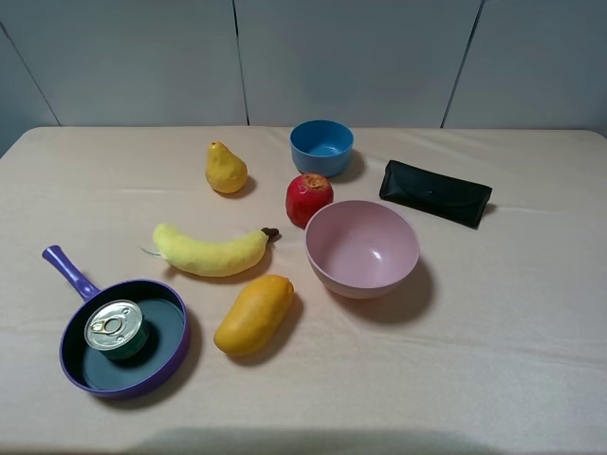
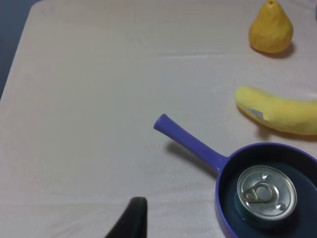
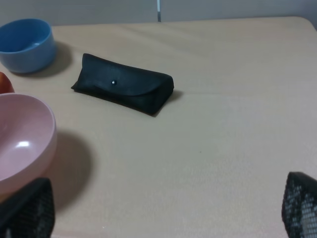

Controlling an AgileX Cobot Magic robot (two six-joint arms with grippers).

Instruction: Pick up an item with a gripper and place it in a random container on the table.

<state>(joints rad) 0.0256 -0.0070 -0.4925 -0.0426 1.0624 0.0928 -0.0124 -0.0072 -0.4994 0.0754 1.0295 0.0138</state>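
Note:
The small tin can with a silver pull-ring lid stands upright inside the purple frying pan at the front left of the table. The left wrist view shows the can in the pan. Only one dark fingertip of my left gripper shows there, apart from the pan's handle and holding nothing. My right gripper is open and empty over bare cloth, its fingertips far apart. Neither arm shows in the exterior high view.
A banana, a mango, a yellow pear, a pomegranate, a pink bowl, a small blue bowl and a black case lie around the middle and back of the table.

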